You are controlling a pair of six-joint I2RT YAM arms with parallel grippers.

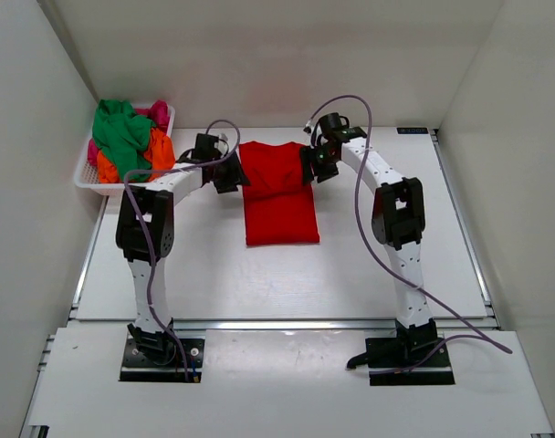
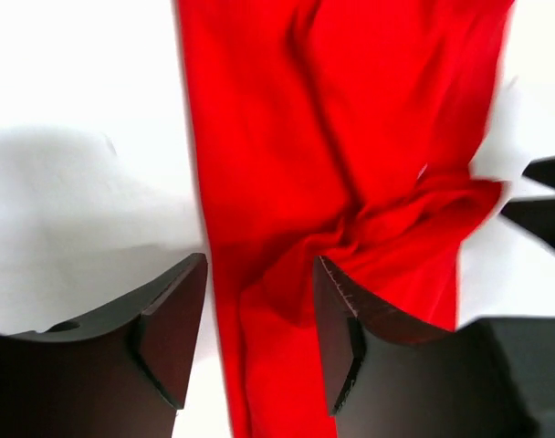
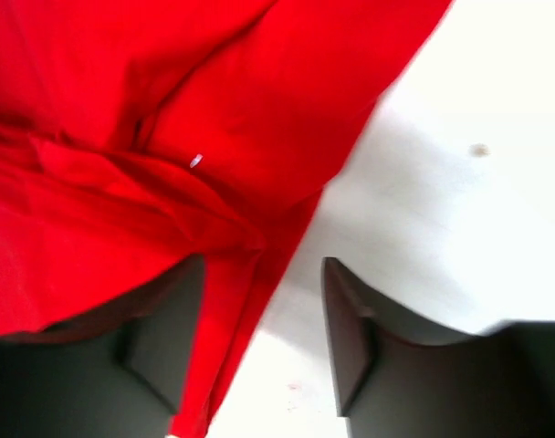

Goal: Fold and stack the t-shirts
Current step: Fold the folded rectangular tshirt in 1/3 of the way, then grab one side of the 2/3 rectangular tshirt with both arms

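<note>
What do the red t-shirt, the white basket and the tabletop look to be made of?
Red t-shirt: soft matte cloth, probably a cotton knit; it creases and bunches in the wrist views.
Basket: looks like white plastic, judging by its thin, rigid lattice wall.
Tabletop: smooth, hard, white, nearly matte sheet; could be laminate or painted board, the look leaves it open.

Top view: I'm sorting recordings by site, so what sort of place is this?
Likely a lab robot cell, not a home: white walls box in the table, the left arm and right arm are bolted at its near edge, and a red t-shirt lies out for folding.
</note>
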